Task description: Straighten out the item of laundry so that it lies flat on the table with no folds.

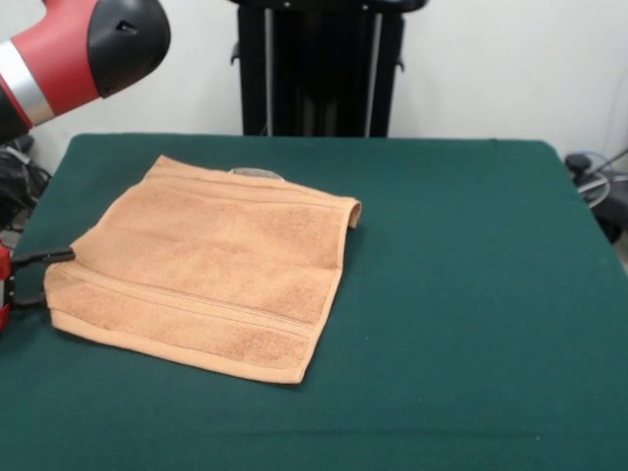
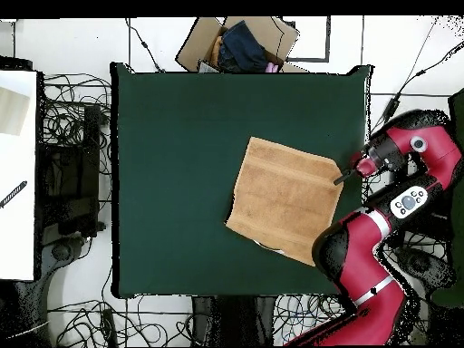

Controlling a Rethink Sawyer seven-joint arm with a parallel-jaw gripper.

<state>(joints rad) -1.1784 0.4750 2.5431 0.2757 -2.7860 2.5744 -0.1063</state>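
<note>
**Towel nearly flat, hand at its edge**

The towel (image 1: 206,265) lies spread on the tabletop (image 1: 461,294), toward the side nearest the hand (image 1: 39,275), with broad bare felt elsewhere. 1 far corner curls up. The hand's fingertips touch its side edge; they are spread wide open.

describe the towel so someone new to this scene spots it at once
On the dark green table, look at the side where the red arm reaches in. The towel lies there: the only orange-tan cloth, roughly square, band stripes near its hems, one far corner curled up.
</note>
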